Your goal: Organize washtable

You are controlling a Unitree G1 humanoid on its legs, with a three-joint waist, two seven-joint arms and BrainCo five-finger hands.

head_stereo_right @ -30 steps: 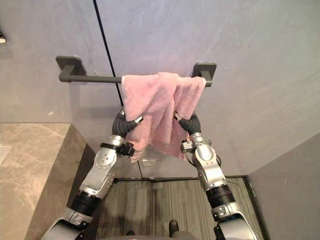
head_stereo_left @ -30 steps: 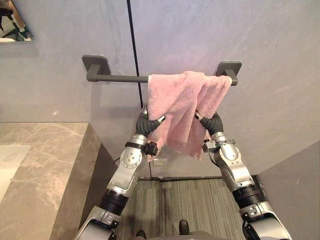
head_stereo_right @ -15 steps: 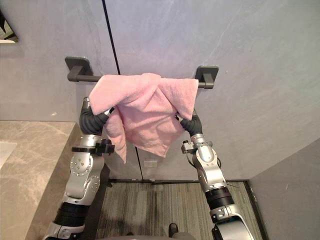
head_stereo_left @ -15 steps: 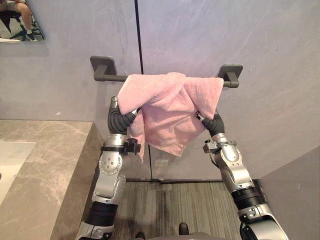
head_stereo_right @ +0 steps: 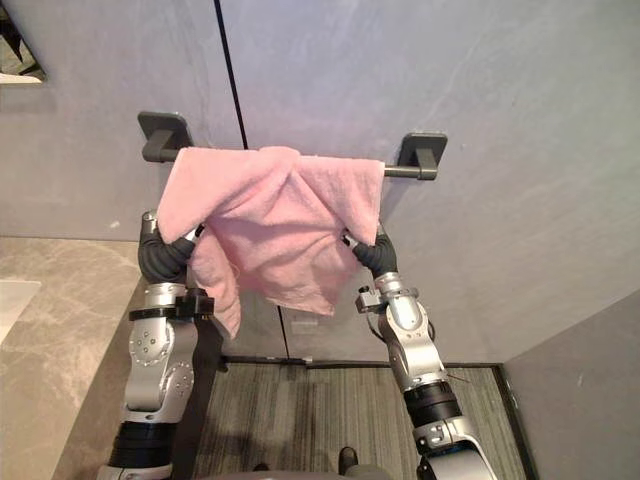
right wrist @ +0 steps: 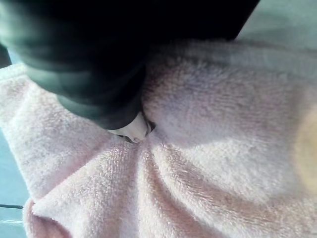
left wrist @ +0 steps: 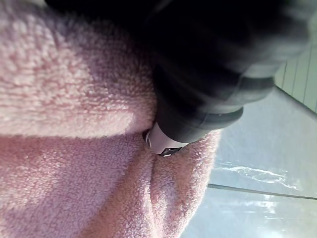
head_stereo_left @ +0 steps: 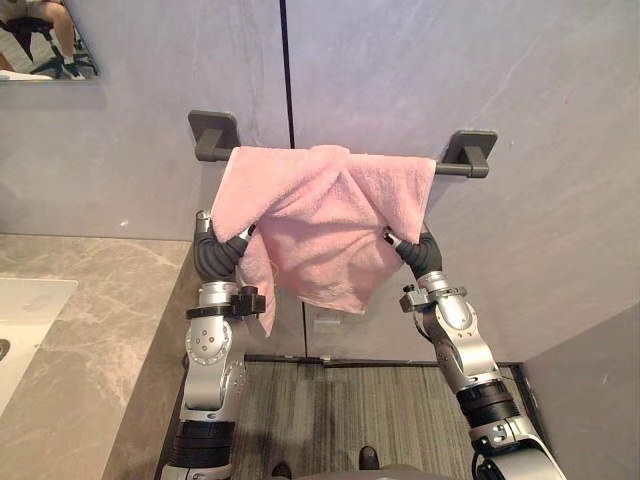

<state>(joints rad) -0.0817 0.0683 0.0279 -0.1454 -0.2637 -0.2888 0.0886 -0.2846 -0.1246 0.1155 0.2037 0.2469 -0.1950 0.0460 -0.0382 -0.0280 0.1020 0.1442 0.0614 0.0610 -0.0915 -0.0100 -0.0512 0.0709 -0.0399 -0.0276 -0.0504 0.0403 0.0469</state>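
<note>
Left eye view: the pink towel [head_stereo_left: 320,215] hangs draped over the dark wall-mounted towel bar [head_stereo_left: 441,170]. It covers most of the bar from its left bracket [head_stereo_left: 212,132] almost to the right one [head_stereo_left: 473,151]. It is not yet flat; a fold runs down its middle and the lower edge sags to a point between the two hands.

The left hand [head_stereo_left: 218,257] is raised into the towel's left lower corner and the right hand [head_stereo_left: 420,253] into its right side, well apart from each other. I judge this is meant to spread the cloth sideways along the bar. In each wrist view the cloth puckers around the spot where the hand's dark cover meets it. A silver fingertip of each hand shows on the front of the towel, so I judge that each hand pinches the towel and does not only press against it.

The bar is fixed to a grey wall [head_stereo_left: 520,90] split by a dark vertical seam [head_stereo_left: 286,70]. Left of the left hand lies the marbled stone countertop [head_stereo_left: 100,310] with a white basin [head_stereo_left: 25,315]. Above it a mirror [head_stereo_left: 45,40] reflects a seated person's legs. Below the hands the floor is striped grey carpet [head_stereo_left: 340,400].
</note>
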